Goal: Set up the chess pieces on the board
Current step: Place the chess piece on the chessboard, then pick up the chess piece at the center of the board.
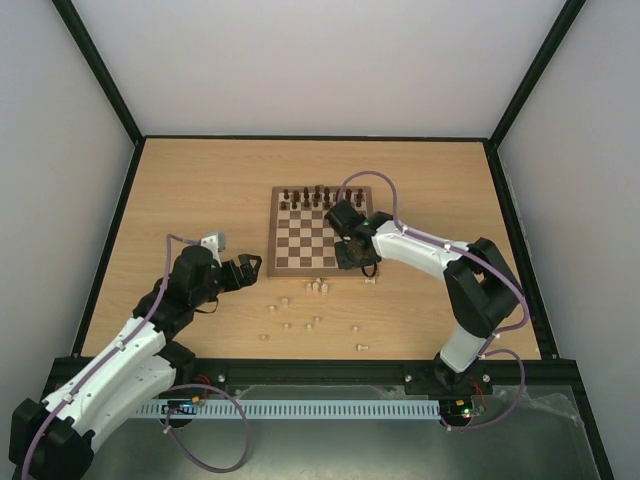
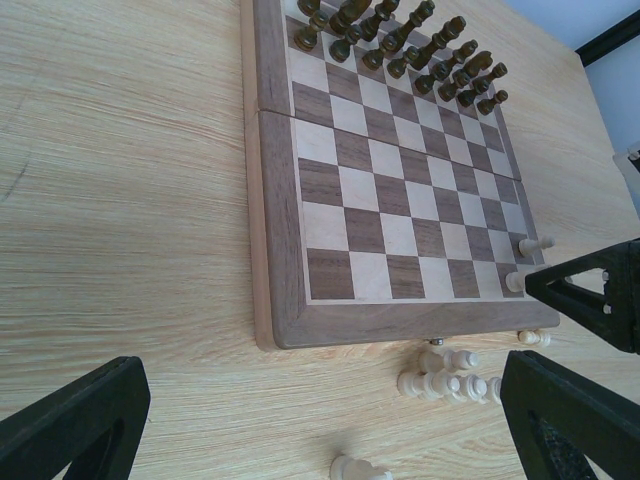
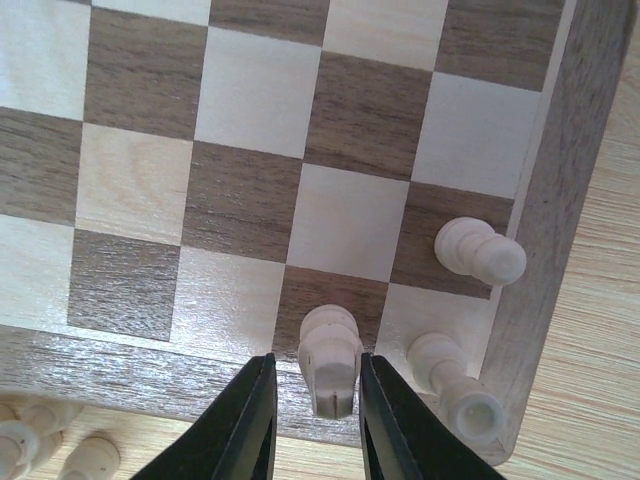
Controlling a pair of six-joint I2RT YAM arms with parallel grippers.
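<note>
The board [image 1: 321, 271] lies at the table's centre with dark pieces [image 1: 320, 197] along its far rows. My right gripper [image 3: 315, 420] hovers at its near right corner, fingers slightly open on either side of a pale knight [image 3: 330, 355] that stands on a dark square of the nearest row. A thin gap shows at the left finger [image 3: 245, 425]. Beside it stand a pale rook [image 3: 455, 392] in the corner and a pale pawn [image 3: 480, 250]. Several more chess pieces [image 1: 320, 288] lie off the board. My left gripper [image 1: 250, 268] is open and empty, left of the board.
Loose pale pieces [image 1: 310, 322] are scattered on the table between the board and the arm bases, one cluster [image 2: 445, 380] right at the board's near edge [image 2: 400, 330]. A black frame [image 1: 300, 366] borders the table.
</note>
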